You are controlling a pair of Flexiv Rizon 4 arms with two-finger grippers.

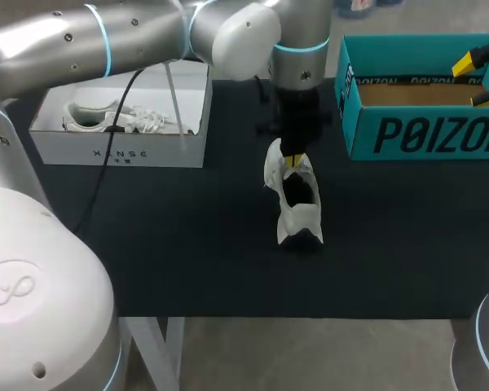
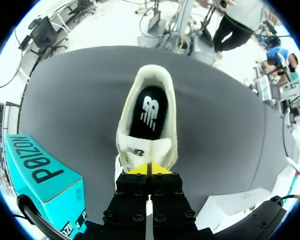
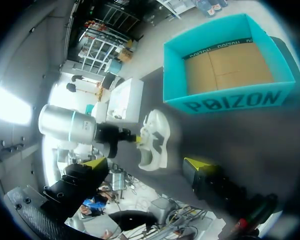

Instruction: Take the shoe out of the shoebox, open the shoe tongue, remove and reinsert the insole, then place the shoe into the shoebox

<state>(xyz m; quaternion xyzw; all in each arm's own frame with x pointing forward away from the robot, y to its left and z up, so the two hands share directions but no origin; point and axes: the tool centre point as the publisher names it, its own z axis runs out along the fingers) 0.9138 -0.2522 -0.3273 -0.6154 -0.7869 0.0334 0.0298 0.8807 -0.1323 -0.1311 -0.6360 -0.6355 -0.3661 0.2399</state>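
Shoe (image 1: 297, 208), white, is sitting near the middle of the black table (image 1: 187, 244), outside both boxes. Its heel is pointing toward the robot's side of the table and its front end is lying under the left arm's wrist. Whether the sole is lying flat on the table cannot be told.

Left gripper (image 1: 292, 160) is hanging directly over the front of the shoe opening. In the left wrist view its yellow tips are pressing together on the edge of the shoe tongue (image 2: 140, 150), pinching it from two sides. Ahead of the fingers, the black insole (image 2: 149, 112) with a white mark is lying inside the shoe and showing through the opening.

Teal shoebox (image 1: 416, 134) is standing to the right of the shoe, apart from it, with its open top facing upward and its brown cardboard floor showing.

Right gripper (image 1: 482, 77) is hovering above the teal shoebox. Its fingers are spreading wide and gripping nothing.

At the table's left side a white box (image 1: 118, 153) is standing, well apart from the shoe, and a second white shoe (image 1: 106, 120) is lying inside it.
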